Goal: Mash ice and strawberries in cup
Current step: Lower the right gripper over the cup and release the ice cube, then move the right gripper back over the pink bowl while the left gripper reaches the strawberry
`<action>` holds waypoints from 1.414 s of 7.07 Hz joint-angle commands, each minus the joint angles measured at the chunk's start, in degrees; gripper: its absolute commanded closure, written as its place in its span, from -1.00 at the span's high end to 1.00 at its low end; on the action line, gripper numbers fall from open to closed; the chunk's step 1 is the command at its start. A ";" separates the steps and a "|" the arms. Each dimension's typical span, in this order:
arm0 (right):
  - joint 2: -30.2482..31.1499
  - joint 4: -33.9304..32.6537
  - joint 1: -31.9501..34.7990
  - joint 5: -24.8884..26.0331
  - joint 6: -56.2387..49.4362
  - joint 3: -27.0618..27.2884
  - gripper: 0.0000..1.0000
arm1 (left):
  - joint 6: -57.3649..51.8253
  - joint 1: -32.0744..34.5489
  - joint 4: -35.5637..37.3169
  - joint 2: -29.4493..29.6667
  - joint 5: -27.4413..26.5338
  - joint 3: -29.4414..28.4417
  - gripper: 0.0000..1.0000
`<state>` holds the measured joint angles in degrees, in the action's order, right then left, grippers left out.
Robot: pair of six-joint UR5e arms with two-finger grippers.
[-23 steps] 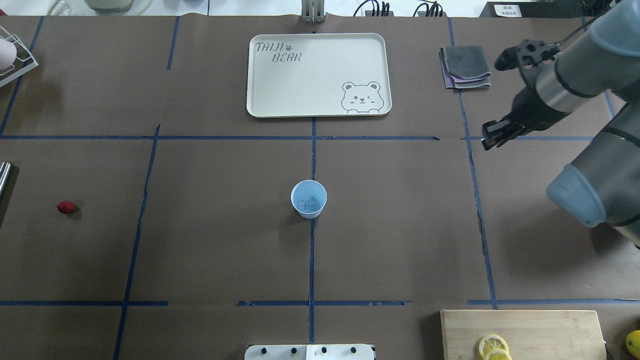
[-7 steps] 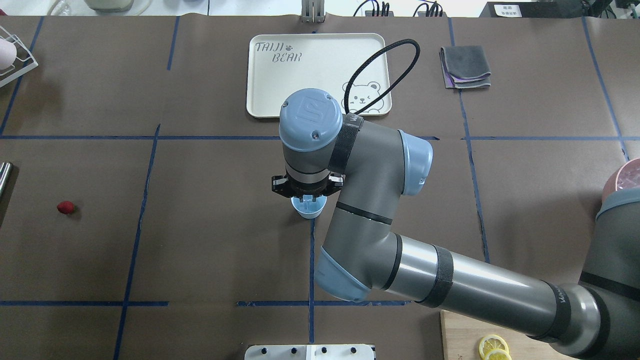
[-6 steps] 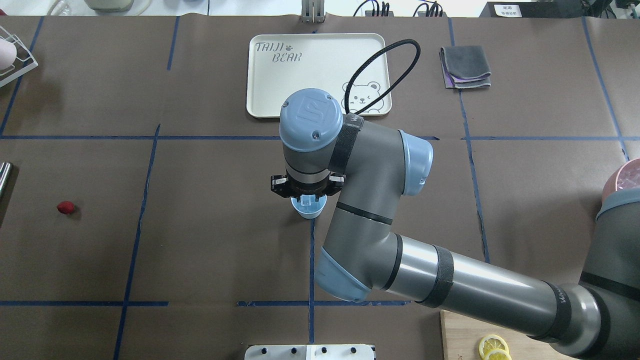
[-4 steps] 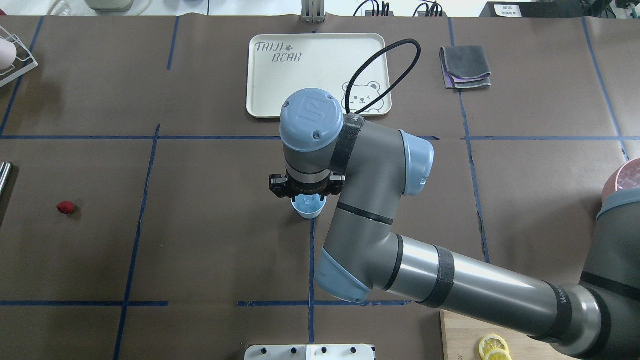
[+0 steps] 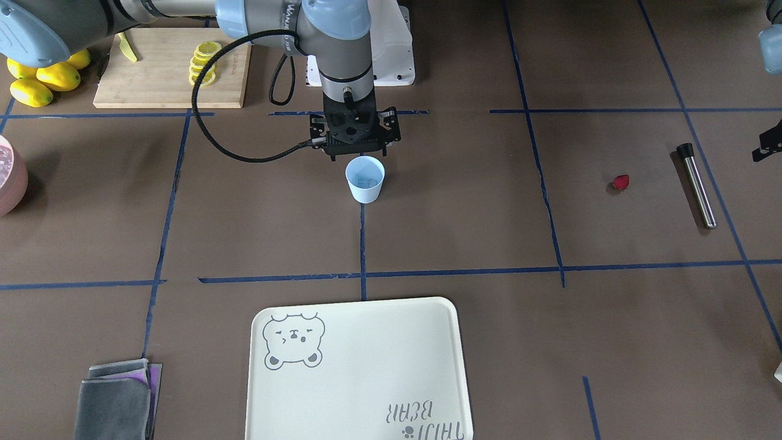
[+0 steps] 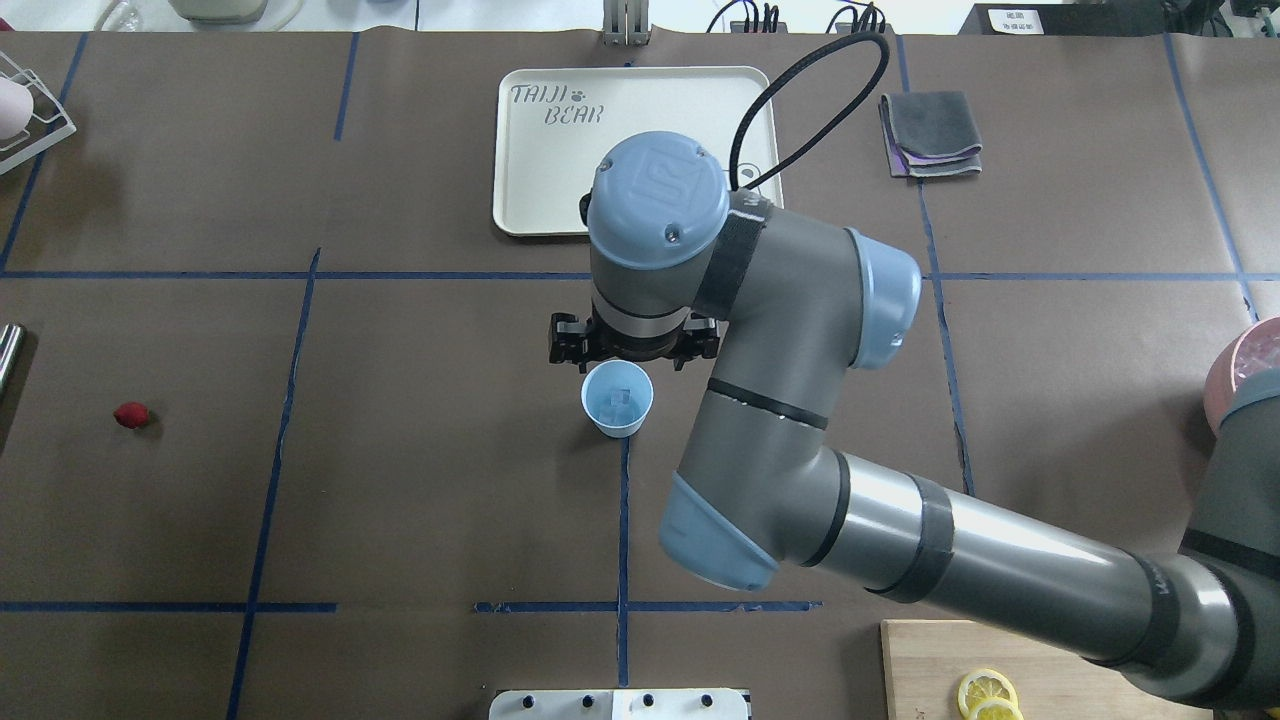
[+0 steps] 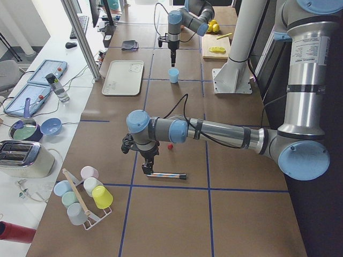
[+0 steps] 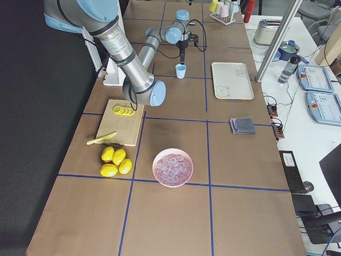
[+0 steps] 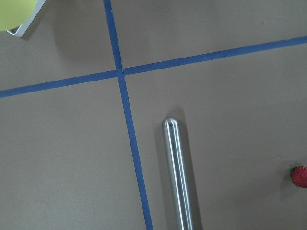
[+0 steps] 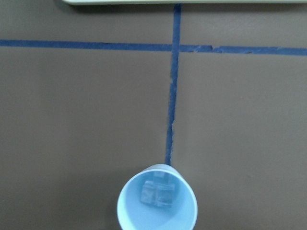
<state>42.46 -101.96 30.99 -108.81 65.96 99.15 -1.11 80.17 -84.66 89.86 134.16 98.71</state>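
Note:
The pale blue cup (image 6: 617,398) stands upright at the table's middle, also in the front view (image 5: 365,186). Clear ice (image 10: 158,194) lumps lie at its bottom. My right gripper (image 5: 355,156) hangs just above and behind the cup, pointing down, its jaws spread and holding nothing. One red strawberry (image 6: 131,415) lies far to the left, apart from the cup. A steel rod (image 5: 696,186) lies beside the strawberry (image 9: 300,176). My left gripper (image 7: 148,163) hovers over that rod (image 9: 178,177); it is open.
A cream bear tray (image 6: 560,180) sits beyond the cup, with a folded grey cloth (image 6: 930,135) to its right. A cutting board (image 5: 165,67) with lemon slices, whole lemons (image 5: 36,79) and a pink bowl (image 8: 172,167) of ice lie on my right side.
The right arm swung in from the right to just over the cup. In the last half second it lifted and shifted toward the tray, uncovering the cup's mouth.

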 commanded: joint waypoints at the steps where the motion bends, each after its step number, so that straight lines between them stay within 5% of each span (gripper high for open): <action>1: 8.28 -5.86 7.37 -0.88 -10.25 11.61 1.00 | 16.89 -6.12 -4.77 -0.21 -0.30 3.31 1.00; 3: 20.57 -5.45 17.12 -7.53 -25.89 18.59 1.00 | 39.94 -14.12 -18.72 -0.65 -0.65 3.94 1.00; 5: 29.04 -4.48 28.45 -14.90 -40.59 19.15 1.00 | 55.36 -23.52 -28.23 -1.17 -8.43 3.68 1.00; 7: 37.75 3.23 36.30 -17.66 -49.39 16.97 1.00 | 64.09 -30.30 -37.13 -4.16 -15.47 2.63 1.00; 10: 38.04 3.35 41.33 -20.48 -55.32 12.91 1.00 | 64.39 -33.32 -47.48 -8.81 -20.87 -0.78 1.00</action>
<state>80.29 -98.77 70.91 -128.59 11.81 112.96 63.01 47.40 -126.72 82.80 114.27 99.96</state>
